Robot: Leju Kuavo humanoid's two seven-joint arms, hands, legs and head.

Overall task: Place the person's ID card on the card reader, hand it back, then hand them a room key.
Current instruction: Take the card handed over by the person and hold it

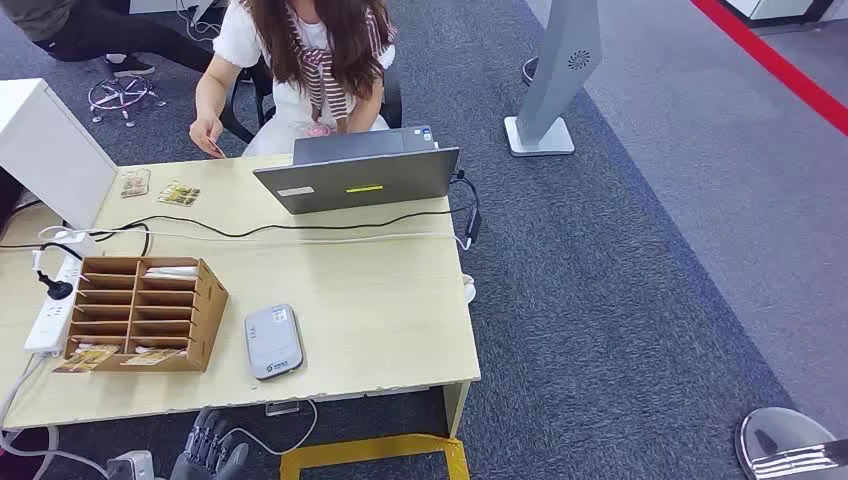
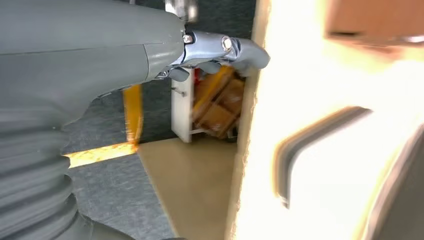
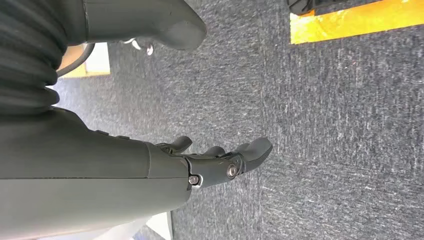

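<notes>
Across the table, the person holds a small card (image 1: 214, 149) in one hand beside the laptop. The grey card reader (image 1: 273, 341) lies flat near the table's front edge; it is a blurred dark outline (image 2: 310, 145) in the left wrist view. A wooden slotted rack (image 1: 140, 312) to its left holds several cards, and two patterned cards (image 1: 88, 358) lean at its front. My left hand (image 1: 210, 450) is below the front edge of the table, holding nothing, its index finger close to the table edge. My right hand (image 3: 220, 160) hangs over the carpet with fingers apart and empty.
A grey laptop (image 1: 360, 176) stands open at the far side, with cables running across the table (image 1: 400, 310). A white power strip (image 1: 48, 312) lies at the left edge. Two more patterned cards (image 1: 178, 194) lie near the person. A white box (image 1: 45, 150) stands at far left.
</notes>
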